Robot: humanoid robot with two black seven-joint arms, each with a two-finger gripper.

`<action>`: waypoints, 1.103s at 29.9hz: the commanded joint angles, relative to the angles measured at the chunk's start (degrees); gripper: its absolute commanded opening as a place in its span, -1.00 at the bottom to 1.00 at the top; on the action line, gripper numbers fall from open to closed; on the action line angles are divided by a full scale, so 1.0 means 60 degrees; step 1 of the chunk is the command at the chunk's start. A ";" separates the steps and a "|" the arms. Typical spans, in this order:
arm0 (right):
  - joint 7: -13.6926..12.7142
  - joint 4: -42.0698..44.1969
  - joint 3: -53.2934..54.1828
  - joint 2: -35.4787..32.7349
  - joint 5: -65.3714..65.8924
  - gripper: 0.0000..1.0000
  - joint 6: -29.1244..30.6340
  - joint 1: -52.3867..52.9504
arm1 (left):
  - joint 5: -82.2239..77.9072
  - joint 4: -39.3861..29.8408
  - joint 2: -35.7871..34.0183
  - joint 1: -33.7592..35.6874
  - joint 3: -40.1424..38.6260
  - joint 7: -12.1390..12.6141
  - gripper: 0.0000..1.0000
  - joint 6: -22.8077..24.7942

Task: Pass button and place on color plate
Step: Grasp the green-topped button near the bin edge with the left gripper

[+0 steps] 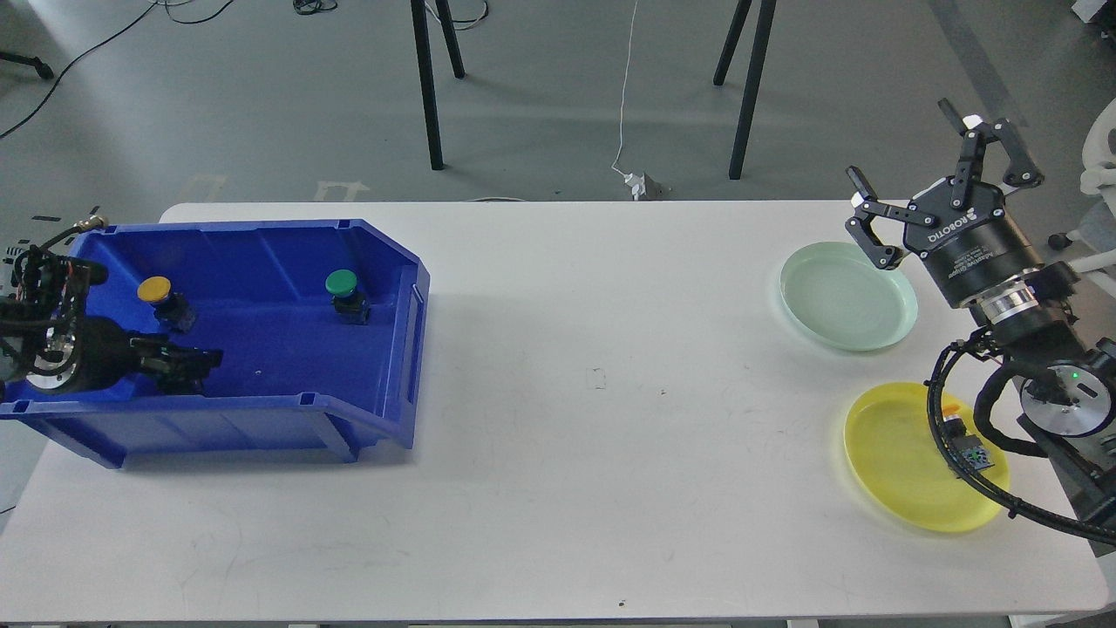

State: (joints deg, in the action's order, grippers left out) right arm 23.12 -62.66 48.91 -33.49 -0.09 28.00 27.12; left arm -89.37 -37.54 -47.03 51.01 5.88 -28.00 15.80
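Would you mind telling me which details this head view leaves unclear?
- Left gripper inside the blue plastic bin: dark and end-on, so its fingers cannot be told apart.
- Small object on the yellow round plate: partly hidden behind the right arm's black cable.
- Bodies of the yellow-capped button and green-capped button: too small for detail.

Both arms are black. The right claw has two linked, skeletal fingers with pale pads at the tips, on a round black body with white lettering — below it a silver ring, a green light and a silver disc. Black cables loop beside the wrist. The left claw is dark, with black wires and a silvery round joint behind it.
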 commanded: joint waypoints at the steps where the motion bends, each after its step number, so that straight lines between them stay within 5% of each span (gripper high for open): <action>1: -0.0001 -0.0001 0.0037 0.0000 0.0000 0.96 0.0000 -0.0052 | -0.0002 0.0002 0.0001 -0.0019 0.0002 0.0001 0.61 0.0003; 25: -0.0001 -0.0001 0.0052 0.0030 0.0000 0.96 0.0000 -0.0096 | 0.0012 0.0017 -0.0058 -0.0122 0.0002 0.0001 0.61 0.0003; 33: -0.0001 -0.0031 0.0066 0.0030 -0.0015 0.96 0.0000 -0.0125 | 0.0027 0.0017 -0.0043 -0.0122 0.0002 0.0001 0.46 -0.0012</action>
State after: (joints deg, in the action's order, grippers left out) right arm 23.12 -62.78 49.22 -33.31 -0.15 28.00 26.48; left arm -89.23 -37.44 -47.37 50.28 5.89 -28.00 15.78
